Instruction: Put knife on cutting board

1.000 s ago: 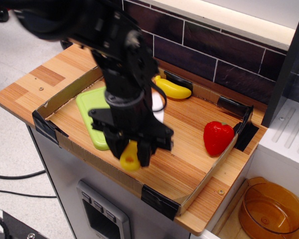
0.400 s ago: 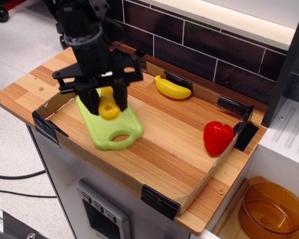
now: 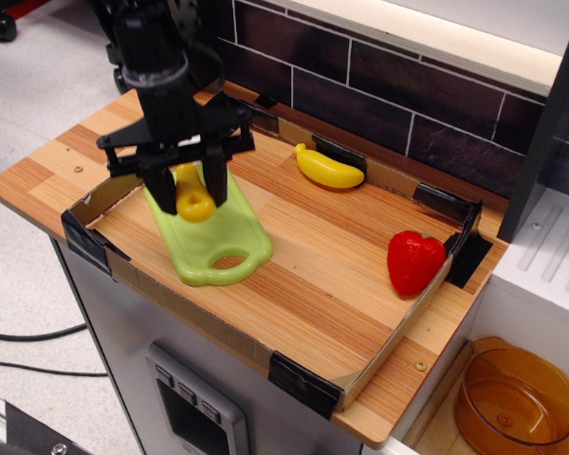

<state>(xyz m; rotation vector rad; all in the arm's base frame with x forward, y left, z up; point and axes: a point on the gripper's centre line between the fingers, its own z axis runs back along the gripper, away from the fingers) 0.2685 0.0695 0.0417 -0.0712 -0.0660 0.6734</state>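
The gripper, jaws clenching the knife by its yellow handle, is edging toward ten o'clock, now hovering over the light-green cutting board; release looks imminent.

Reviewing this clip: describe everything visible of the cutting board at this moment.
The cutting board is a flat, light-green, plastic-looking rectangle with rounded corners and an oval handle hole at its near end. It lies flat on the wooden tray floor, at the tray's left side, long axis running front to back. Its far part is hidden behind the gripper, which holds the knife by its yellow handle above the board. Whether the knife touches the board cannot be told.
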